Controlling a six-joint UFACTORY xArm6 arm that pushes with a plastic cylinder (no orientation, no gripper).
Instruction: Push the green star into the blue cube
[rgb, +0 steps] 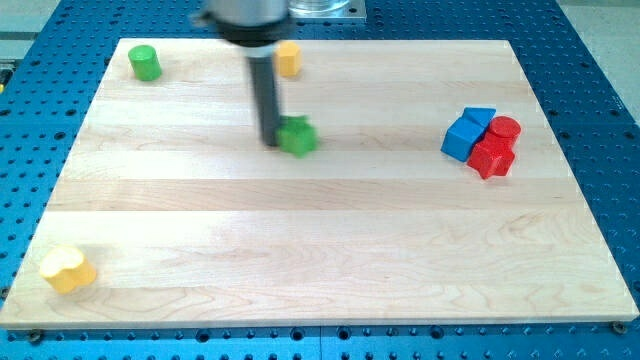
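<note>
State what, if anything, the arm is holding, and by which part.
Nothing is held. My tip only presses against the green star at its side toward the view's left.

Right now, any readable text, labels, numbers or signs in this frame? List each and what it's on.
None. No writing shows on the wooden board, the green star, the blue cube, the other blocks, or the rod above my tip.

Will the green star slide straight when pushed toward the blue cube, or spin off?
The green star sits flat and low, so it should slide, not tip. My tip touches its left side; its points may let it rotate. The blue cube lies far right.
</note>
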